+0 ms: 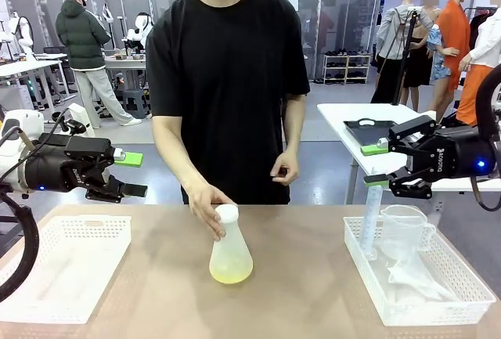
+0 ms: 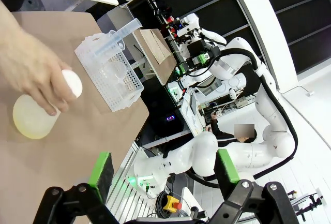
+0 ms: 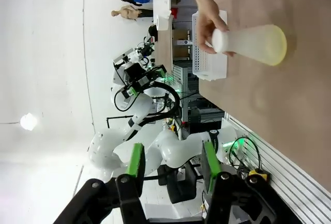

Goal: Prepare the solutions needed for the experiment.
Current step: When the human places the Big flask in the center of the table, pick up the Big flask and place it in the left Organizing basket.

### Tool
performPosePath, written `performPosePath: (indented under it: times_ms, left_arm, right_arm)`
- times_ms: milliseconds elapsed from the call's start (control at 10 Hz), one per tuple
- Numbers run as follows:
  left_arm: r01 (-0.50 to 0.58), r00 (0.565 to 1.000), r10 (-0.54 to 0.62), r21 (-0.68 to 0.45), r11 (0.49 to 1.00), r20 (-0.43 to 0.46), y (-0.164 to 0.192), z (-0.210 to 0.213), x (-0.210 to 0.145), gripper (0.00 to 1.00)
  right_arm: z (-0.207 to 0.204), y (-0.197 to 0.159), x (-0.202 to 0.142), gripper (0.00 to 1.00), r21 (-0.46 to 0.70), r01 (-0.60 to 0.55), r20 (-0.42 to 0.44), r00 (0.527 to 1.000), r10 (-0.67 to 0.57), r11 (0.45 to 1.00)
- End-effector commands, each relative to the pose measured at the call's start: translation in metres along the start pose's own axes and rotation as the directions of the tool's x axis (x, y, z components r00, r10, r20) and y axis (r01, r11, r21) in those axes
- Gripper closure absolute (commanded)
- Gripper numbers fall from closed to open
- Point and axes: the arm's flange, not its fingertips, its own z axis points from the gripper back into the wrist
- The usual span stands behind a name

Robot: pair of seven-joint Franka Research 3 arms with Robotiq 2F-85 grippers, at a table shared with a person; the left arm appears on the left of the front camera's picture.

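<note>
A translucent white conical flask (image 1: 231,253) stands on the brown table's middle, and the solutions (image 1: 231,273) form a shallow pale yellow-green layer at its bottom. The person's hand (image 1: 205,207) grips its neck just under the white top. In the wrist views the flask (image 2: 31,121) (image 3: 257,44) is far off, with the hand (image 2: 31,71) (image 3: 207,21) on it. My left gripper (image 1: 131,174) (image 2: 164,168) hovers open above the table's left edge, holding nothing. Over the right side my right gripper (image 1: 376,164) (image 3: 172,161) is open too, far from the flask.
A white basket (image 1: 78,223) lies at the left front. Another white basket (image 1: 438,313) (image 2: 111,76) at the right holds a graduated cylinder (image 1: 370,218), a clear beaker (image 1: 403,229) and a funnel-like piece. The person stands at the far edge, the other hand at the waist.
</note>
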Motion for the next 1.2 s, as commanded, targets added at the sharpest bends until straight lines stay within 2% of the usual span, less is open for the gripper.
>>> performPosePath:
  times_ms: [0,1100]
  left_arm:
    - [-0.008,1.0,0.009,-0.024,1.0,0.015,-0.0024,-0.0021,0.0008,0.0]
    - [-0.008,1.0,0.009,-0.024,1.0,0.015,-0.0024,-0.0021,0.0008,0.0]
  right_arm:
    - [-0.0018,0.0005,0.0056,0.44,0.021,-0.029,-0.007,1.0,0.03,0.999]
    - [-0.0012,0.0,0.0015,0.44,0.006,-0.007,-0.01,1.0,0.007,1.0]
